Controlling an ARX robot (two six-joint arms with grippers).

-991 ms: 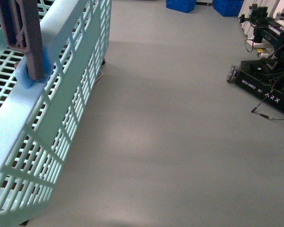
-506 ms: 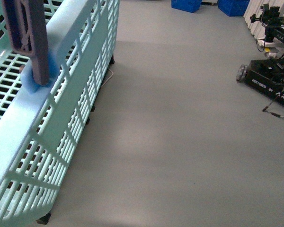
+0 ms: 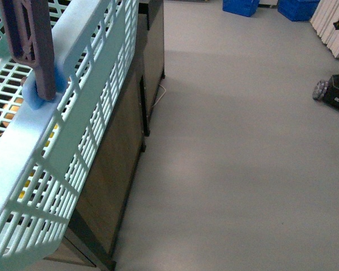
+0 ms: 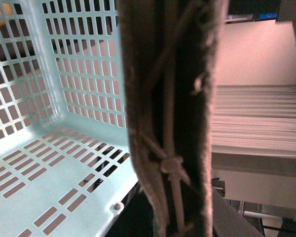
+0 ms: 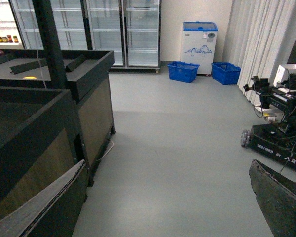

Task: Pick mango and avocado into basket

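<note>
Right pincer [image 5: 167,166] gaping; basket [image 3: 86,110] shifted, dark cabinet [image 3: 117,169] now showing beneath.

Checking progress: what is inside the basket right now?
The basket floor that shows is bare, with no fruit on it. The left gripper's finger covers the rest.

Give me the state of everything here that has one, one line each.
basket: raised above the stand, visible floor bare.
left gripper: gripping the basket's rim.
right gripper: jaws open, nothing between.
fridges: doors shut.
freezer: lid shut.
</note>
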